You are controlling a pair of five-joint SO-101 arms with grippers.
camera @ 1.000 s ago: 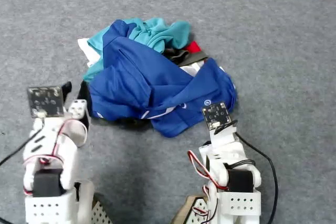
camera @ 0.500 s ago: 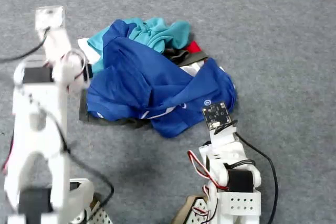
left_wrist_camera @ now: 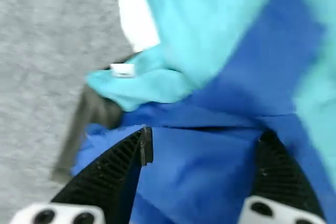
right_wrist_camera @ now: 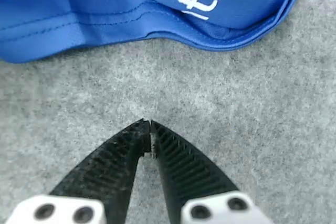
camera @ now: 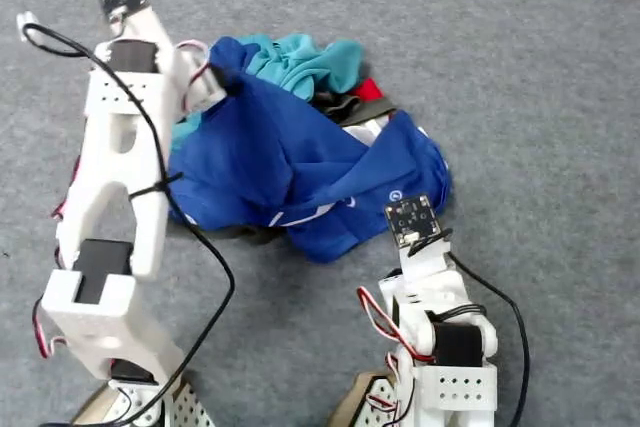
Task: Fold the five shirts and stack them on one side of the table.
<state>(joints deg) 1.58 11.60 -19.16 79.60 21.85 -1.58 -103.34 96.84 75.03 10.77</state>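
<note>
A heap of shirts lies mid-table. A royal blue shirt (camera: 300, 157) is on top, a teal shirt (camera: 300, 62) sits behind it, and red (camera: 368, 89), dark (camera: 345, 105) and white (camera: 365, 130) cloth peeks out. My left gripper (camera: 220, 84) hangs over the heap's far left corner. In the left wrist view this gripper (left_wrist_camera: 205, 137) is open wide, straddling blue shirt fabric (left_wrist_camera: 210, 177) just below the teal shirt (left_wrist_camera: 210, 19). My right gripper (right_wrist_camera: 150, 129) is shut and holds nothing. It points at bare felt close to the blue shirt's hem (right_wrist_camera: 157, 3).
Grey felt covers the table (camera: 540, 97), with open room to the right, the far side and the front of the heap. The right arm's base (camera: 440, 347) stands at the front edge. A white shirt edge (left_wrist_camera: 131, 9) and a dark garment (left_wrist_camera: 89, 114) lie beside the teal one.
My left arm has moved in from the front left and stretched out over the heap's far left corner. The blue shirt's left edge shifted slightly. My right arm has stayed still.
</note>
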